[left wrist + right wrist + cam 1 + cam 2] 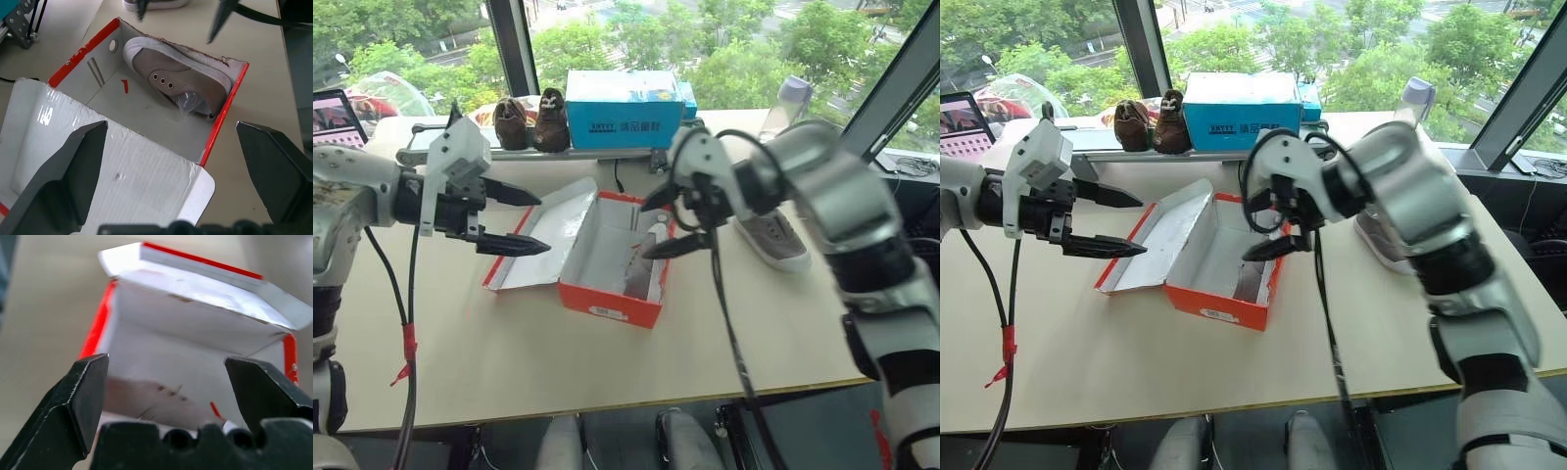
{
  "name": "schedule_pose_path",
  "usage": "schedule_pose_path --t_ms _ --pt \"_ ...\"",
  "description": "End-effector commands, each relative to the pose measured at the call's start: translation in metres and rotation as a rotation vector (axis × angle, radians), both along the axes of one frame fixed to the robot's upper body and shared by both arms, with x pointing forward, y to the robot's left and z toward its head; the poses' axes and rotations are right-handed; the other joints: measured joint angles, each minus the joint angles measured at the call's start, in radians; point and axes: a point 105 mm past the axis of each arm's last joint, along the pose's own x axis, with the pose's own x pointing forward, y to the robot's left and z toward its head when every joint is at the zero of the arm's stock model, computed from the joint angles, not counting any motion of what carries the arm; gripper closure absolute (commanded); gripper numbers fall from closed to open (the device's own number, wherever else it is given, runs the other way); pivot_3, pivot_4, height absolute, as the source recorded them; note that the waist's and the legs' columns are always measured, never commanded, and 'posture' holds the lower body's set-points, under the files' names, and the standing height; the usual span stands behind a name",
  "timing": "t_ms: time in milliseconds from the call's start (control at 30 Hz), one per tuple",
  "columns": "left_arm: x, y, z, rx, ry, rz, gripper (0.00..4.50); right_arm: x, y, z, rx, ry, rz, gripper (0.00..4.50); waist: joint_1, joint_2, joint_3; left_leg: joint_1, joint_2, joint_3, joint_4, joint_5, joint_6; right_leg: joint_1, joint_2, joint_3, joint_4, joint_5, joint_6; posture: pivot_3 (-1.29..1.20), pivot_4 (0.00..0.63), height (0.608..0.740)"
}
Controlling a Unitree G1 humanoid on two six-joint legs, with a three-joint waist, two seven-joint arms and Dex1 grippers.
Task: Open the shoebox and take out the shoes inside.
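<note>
1 shoe point(178, 78) left in the box point(607, 299): both grippers point(514, 217) point(664, 223) gape empty, and the right could snag the wall, dragging it.

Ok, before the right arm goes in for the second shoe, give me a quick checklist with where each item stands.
1. Shoebox lid folded fully back: ok.
2. One shoe already out on the table, the grey shoe on the table: ok.
3. Shoe in the box lies on its side against the wall, nothing on it: ok.
4. Right gripper open and empty over the box: ok.
5. Left gripper open, apart from the lid: ok.
6. Right fingers lined up with the shoe: cannot tell.
</note>
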Motion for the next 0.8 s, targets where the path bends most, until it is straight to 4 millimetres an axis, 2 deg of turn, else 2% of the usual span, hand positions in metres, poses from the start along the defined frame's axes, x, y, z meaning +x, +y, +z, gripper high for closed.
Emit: schedule_pose_path --t_ms 33,100,200,267,400,567,800 --pt "-0.006 0.002 0.011 -0.001 -0.047 0.014 0.00 0.029 -0.012 0.009 -0.024 -0.055 -0.125 0.07 0.006 0.000 0.000 0.000 0.000 0.000 0.000 0.000 0.000 0.000 0.000 0.000 0.000 0.002 -0.003 0.00 0.150 0.740" --pt "-0.008 0.003 0.011 -0.002 -0.046 0.020 0.00 0.033 -0.018 0.004 -0.091 -0.101 -0.095 0.07 0.016 0.000 0.000 -0.001 0.000 0.000 -0.001 0.000 0.000 0.000 0.000 0.000 -0.001 0.002 -0.004 0.00 0.150 0.740" --pt "-0.010 0.005 0.010 -0.004 -0.043 0.037 0.00 0.028 -0.026 0.011 -0.156 -0.137 -0.010 0.07 0.022 0.000 0.000 -0.002 0.000 0.000 -0.002 -0.001 0.000 -0.001 0.000 0.000 -0.002 0.002 -0.004 0.00 0.150 0.740" --pt "-0.011 0.006 0.009 -0.006 -0.039 0.042 0.00 0.019 -0.028 0.016 -0.194 -0.155 0.076 0.07 0.021 0.000 0.000 -0.002 0.000 0.000 -0.002 -0.001 0.000 -0.002 0.000 0.000 -0.001 0.002 -0.004 0.00 0.150 0.740" --pt "-0.013 0.006 0.006 -0.010 -0.035 0.049 0.00 -0.014 -0.031 0.019 -0.315 -0.186 0.336 0.07 0.020 0.000 0.000 -0.001 0.000 0.000 -0.001 0.000 0.000 -0.001 0.001 0.000 0.000 -0.001 0.002 0.00 0.150 0.740" --pt "-0.013 0.005 0.006 -0.017 -0.038 0.052 0.00 -0.029 -0.018 0.002 -0.397 -0.211 0.490 0.07 0.011 0.000 0.000 0.000 0.001 0.000 -0.001 0.000 0.000 -0.001 0.001 0.000 0.000 -0.002 0.002 0.00 0.150 0.740" --pt "-0.015 0.006 0.007 -0.016 -0.045 0.063 0.00 -0.022 -0.010 -0.026 -0.525 -0.277 0.585 0.07 0.014 0.000 0.000 0.000 0.001 0.000 -0.001 0.000 -0.001 -0.001 0.001 0.000 0.000 -0.002 0.002 0.00 0.150 0.740"
